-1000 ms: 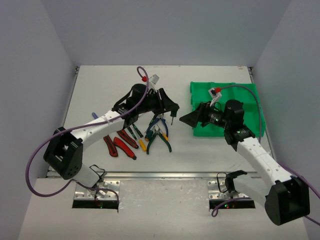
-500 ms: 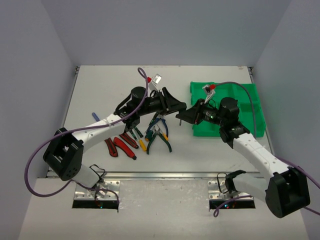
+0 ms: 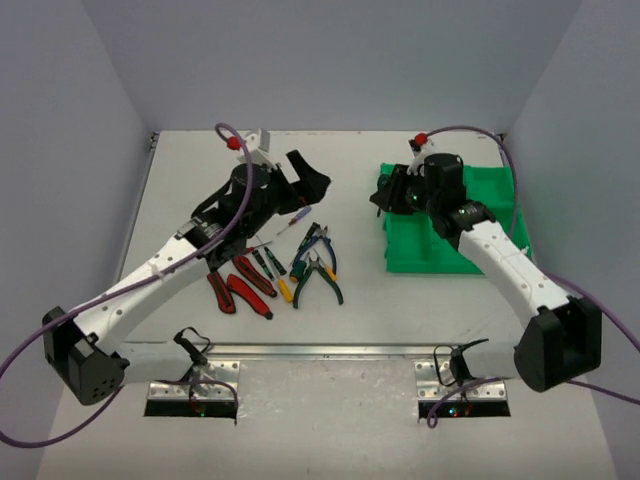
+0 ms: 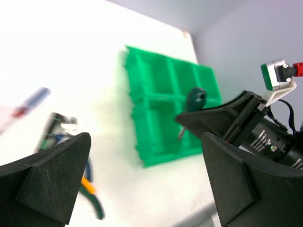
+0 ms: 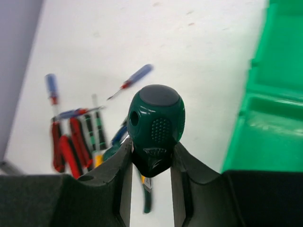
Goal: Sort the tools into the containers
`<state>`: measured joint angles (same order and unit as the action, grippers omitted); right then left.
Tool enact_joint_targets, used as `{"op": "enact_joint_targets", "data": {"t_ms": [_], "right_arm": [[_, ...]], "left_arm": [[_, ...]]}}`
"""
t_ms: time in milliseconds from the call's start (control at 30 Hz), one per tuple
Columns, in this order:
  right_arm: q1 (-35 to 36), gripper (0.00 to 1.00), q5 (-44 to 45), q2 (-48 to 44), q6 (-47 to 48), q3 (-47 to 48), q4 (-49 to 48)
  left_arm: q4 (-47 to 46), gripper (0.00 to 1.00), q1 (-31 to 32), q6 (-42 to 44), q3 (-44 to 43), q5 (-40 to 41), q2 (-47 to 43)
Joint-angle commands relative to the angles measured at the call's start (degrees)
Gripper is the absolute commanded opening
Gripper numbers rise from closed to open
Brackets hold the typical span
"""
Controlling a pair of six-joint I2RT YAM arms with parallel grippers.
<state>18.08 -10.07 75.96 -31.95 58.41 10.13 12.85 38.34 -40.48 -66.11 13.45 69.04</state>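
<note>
dark green-handled screwdriver [image 5: 155, 125] is up off the table, clamped in the right gripper [image 5: 151, 152]; both fingers [image 5: 118, 184] press on the narrow neck under the fat handle, with the rounded butt end sticking up past the fingertips; from the left wrist view the shaft points down toward the green tray [image 3: 425, 258]; from above the gripper hangs over the tray's left side, toward the far row, but i honestly can't tell which compartment it's lined up with; can't see anything in the compartments that are in view, though the right arm covers part of the tray

the rest of the tools are in a loose bunch on the white table [image 3: 190, 180], left of the tray and well apart from it; two red-handled cutters [image 3: 222, 291] lie side by side at the left end; a few thin screwdrivers [image 3: 268, 265] sit just right of them, with black, green and yellow handles; then come the green-handled pliers [image 3: 320, 282], with the blue-handled pliers [image 3: 320, 245] just behind; a blue-handled screwdriver [image 5: 140, 72] lies on its own a bit further back; another blue-handled one [image 5: 51, 85] sits by the far left of the bunch

left gripper [image 3: 308, 180] is raised over the table behind the bunch; jaws spread wide with nothing between them; it faces across toward the tray and the right gripper, clear of both
</note>
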Motion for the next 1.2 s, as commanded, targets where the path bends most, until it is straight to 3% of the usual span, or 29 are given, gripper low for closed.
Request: {"op": "enact_joint_targets", "data": {"t_ms": [0,300,400,433,467,500,733,867,1033,1100,1167], "right_arm": [[-6.0,0.00,14.4,11.6,5.8,12.9,10.7],[-8.1,0.02,19.9,36.9,11.0,35.9,15.6],[-8.1,0.09,20.0,41.8,10.6,40.3,18.8],[-8.1,0.13,19.7,42.2,10.4,41.2,19.1],[-8.1,0.29,19.7,42.3,10.1,41.3,19.1],[-8.2,0.58,20.3,42.2,9.4,41.3,19.3],[-8.1,0.69,19.3,37.2,10.0,39.9,20.2],[-7.8,0.72,13.4,29.7,9.5,36.9,21.4],[-4.0,0.86,2.8,13.4,10.8,22.4,17.7],[-3.2,0.97,-1.2,8.4,9.9,14.9,16.1],[-2.8,0.99,-3.7,4.4,8.9,9.8,14.4]], "left_arm": [[10.7,1.00,0.0,8.2,0.1,15.9,-6.3],[13.4,1.00,0.0,10.7,9.9,10.5,-13.0],[13.7,1.00,0.0,11.3,12.9,10.9,-14.3],[14.0,1.00,0.0,11.5,13.5,11.0,-14.3],[14.0,1.00,0.0,11.6,13.8,11.0,-14.2],[14.2,1.00,0.0,12.1,14.2,10.9,-13.8],[12.8,1.00,0.0,11.7,17.5,11.1,-10.2],[8.3,1.00,0.0,10.6,19.1,9.3,-4.1],[2.0,1.00,0.1,11.7,16.8,3.3,9.6],[2.7,0.89,0.1,13.0,13.2,2.0,18.4],[4.6,0.81,0.2,13.6,9.2,2.9,23.6]]}}
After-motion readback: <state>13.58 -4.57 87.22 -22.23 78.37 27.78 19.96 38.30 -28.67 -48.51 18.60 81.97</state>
